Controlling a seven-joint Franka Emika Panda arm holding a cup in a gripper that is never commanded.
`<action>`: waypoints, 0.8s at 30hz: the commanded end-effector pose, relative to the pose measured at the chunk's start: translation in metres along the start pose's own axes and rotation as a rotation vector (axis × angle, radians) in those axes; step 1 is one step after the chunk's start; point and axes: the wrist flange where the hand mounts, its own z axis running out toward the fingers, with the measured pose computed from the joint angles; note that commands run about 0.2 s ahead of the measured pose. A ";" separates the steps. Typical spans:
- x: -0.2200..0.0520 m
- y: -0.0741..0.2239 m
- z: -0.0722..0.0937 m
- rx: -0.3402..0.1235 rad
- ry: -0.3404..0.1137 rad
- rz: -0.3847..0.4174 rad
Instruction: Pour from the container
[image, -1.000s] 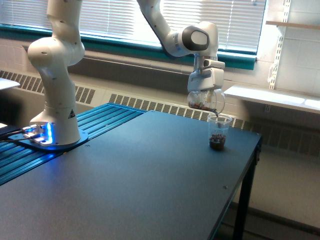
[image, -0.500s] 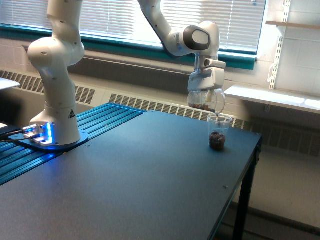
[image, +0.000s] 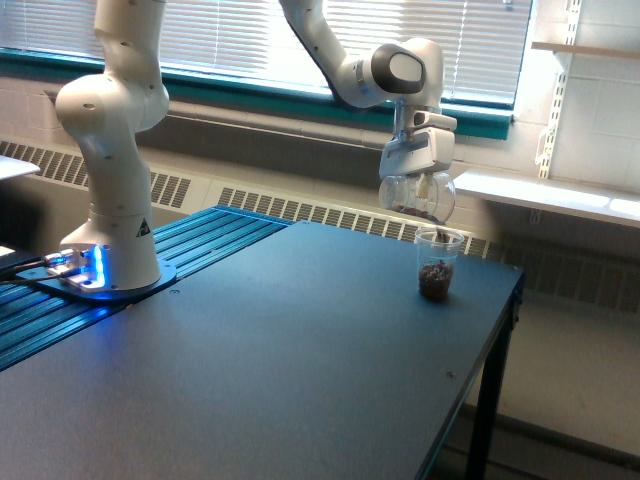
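Hanging from the white arm (image: 330, 60) near the far corner of the table (image: 250, 360), the gripper (image: 417, 172) is turned sideways and is closed around the container (image: 417, 194), a clear, rounded vessel that sits directly below the gripper's white body, its upper part caught between the jaws. The container is tilted, its lower edge dipping toward the exterior view's right, and brown granular bits lie along that low side. It is off the table, hovering just above the smaller clear cup (image: 436, 265), which stands upright on the dark tabletop close to the table's far right edge. A thin brown trickle joins the container's low lip to the mouth of the smaller cup (whether the two rims actually touch is too fine to tell from here). The smaller cup has a layer of the same brown bits in its bottom.

Well apart from all this, at the exterior view's left, the arm's white base (image: 105, 180) stands on a round mount with a blue light glowing at its foot, beside ribbed blue rails (image: 190, 250). Behind the table run a radiator grille (image: 330, 215) and a window with closed blinds (image: 230, 40); a white shelf (image: 545, 195) sits at the exterior view's right.
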 end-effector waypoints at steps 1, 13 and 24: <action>0.000 -0.004 -0.002 -0.015 0.004 -0.032; -0.001 -0.002 -0.001 -0.033 -0.008 -0.049; -0.001 -0.003 -0.002 -0.030 -0.011 -0.052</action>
